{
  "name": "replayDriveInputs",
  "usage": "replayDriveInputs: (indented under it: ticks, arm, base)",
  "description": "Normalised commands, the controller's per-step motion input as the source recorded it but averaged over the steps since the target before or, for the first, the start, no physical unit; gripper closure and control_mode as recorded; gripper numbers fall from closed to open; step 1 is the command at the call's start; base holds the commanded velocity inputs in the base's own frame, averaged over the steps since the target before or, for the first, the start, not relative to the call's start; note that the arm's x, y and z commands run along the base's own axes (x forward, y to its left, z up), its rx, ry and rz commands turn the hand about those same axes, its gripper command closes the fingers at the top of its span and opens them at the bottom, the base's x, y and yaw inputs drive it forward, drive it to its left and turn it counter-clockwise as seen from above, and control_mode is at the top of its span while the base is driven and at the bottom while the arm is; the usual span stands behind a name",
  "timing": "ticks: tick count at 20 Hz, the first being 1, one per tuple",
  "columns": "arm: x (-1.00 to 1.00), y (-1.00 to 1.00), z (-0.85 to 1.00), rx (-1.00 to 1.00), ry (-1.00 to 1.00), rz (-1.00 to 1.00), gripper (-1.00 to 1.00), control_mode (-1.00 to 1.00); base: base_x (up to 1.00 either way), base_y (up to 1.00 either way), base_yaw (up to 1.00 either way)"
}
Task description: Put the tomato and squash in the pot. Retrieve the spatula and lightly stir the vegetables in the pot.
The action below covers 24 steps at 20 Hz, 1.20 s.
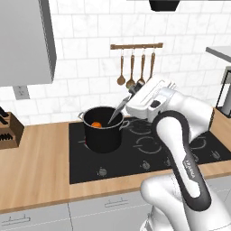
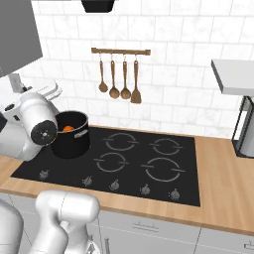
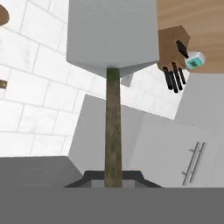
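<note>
Gripper [image 3: 113, 179]: clamping shut on spatula [image 3: 113, 57] handle, angling blade down into pot [image 1: 103, 131] at hob's left, reaching orange vegetable [image 1: 96, 124] for stirring.

A matt black pot [image 1: 103, 131] with a grey metal rim stands on the smooth, glossy black glass cooktop [image 1: 149, 149], set into a warm wood-grain counter [image 1: 34, 167]. At 12 o'clock, glazed white marble-look tiles [image 1: 85, 58] carry a wooden rail [image 1: 136, 46] hung with brown wooden spoons [image 1: 131, 70]. At 9 o'clock sits a wooden knife block [image 1: 10, 128]. The spatula [image 3: 113, 65] shows a flat light-grey metal blade, brushed rather than shiny, and a dark, rough-looking handle. Cabinet fronts [image 1: 113, 210] are matt grey.
</note>
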Motion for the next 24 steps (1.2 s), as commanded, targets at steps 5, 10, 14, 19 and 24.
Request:
replayDriveInputs:
  ticks: [5, 10, 14, 19, 24]
  arm:
    - [0.60, -0.10, 0.00, 0.07, 0.15, -0.05, 1.00, -1.00]
    - [0.57, 0.00, -0.04, 0.00, 0.14, -0.06, 1.00, -1.00]
    - [0.62, 0.00, -0.28, 0.00, 0.04, -0.06, 1.00, -1.00]
    - [0.57, 0.00, -0.33, 0.00, 0.00, -0.04, 1.00, -1.00]
    - [0.52, 0.01, -0.27, 0.00, 0.00, -0.01, 1.00, -1.00]
  base:
    - [0.00, 0.00, 0.00]
    - [0.00, 0.00, 0.00]
    - [0.00, 0.00, 0.00]
    - [0.00, 0.00, 0.00]
    - [0.00, 0.00, 0.00]
